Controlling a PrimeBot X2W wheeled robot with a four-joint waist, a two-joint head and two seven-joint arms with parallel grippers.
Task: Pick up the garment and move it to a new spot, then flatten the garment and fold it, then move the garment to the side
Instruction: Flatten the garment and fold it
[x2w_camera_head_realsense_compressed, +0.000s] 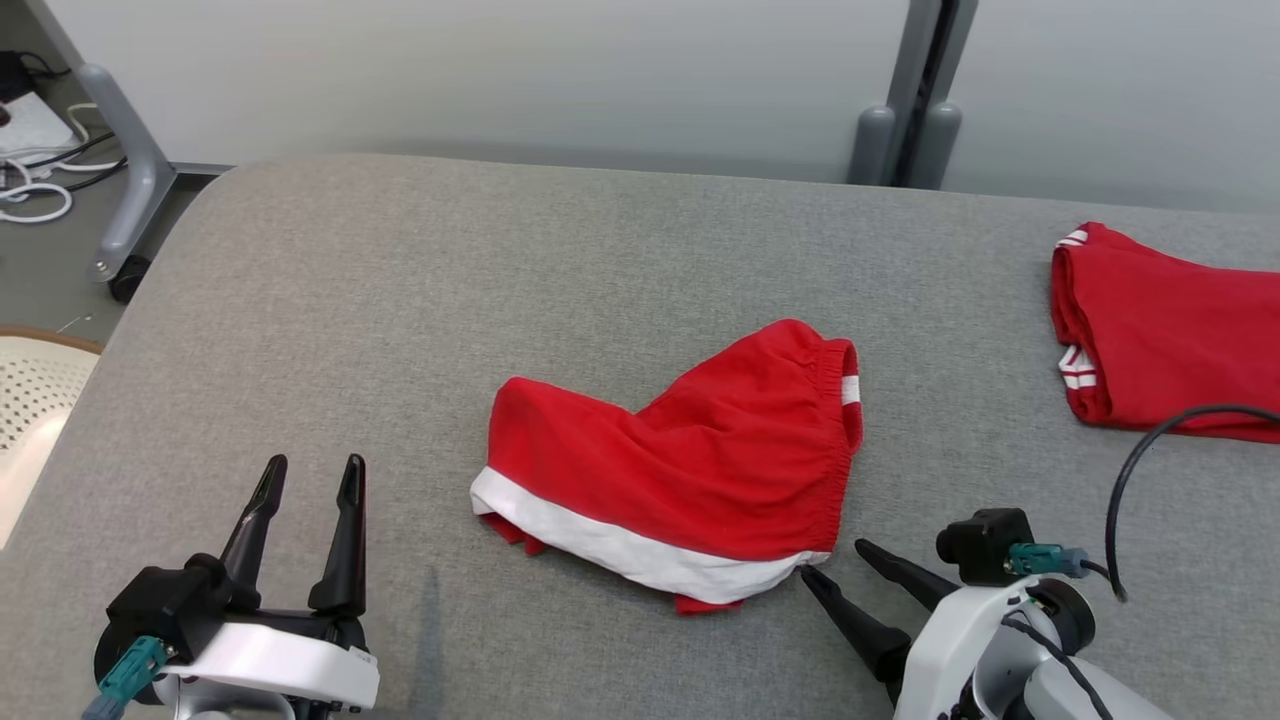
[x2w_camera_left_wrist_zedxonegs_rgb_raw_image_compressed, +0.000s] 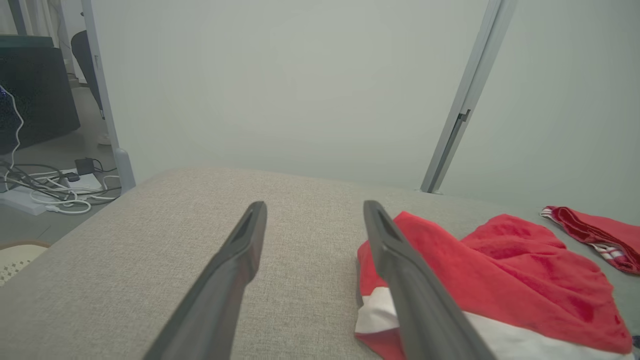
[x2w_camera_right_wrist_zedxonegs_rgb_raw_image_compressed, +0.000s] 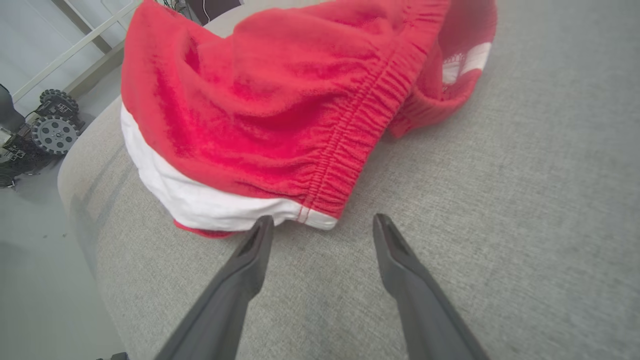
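Logged right gripper (x2w_camera_head_realsense_compressed: 832, 558) spread wide, empty, one tip just beside the white hem corner of the red shorts (x2w_camera_head_realsense_compressed: 700, 470), which lay at its 11 o'clock. Found left gripper (x2w_camera_head_realsense_compressed: 313, 462) likewise wide, empty, shorts well apart at 2 o'clock. Judged right arm nearer; shorts' long axis roughly 8-to-2.

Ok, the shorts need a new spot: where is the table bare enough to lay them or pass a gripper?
Widest bare patch: left on the table, between the left gripper and the red shorts. A strip runs behind the shorts to the far edge; a narrower gap separates them from the second red garment. Crowded: near right, by the right gripper.
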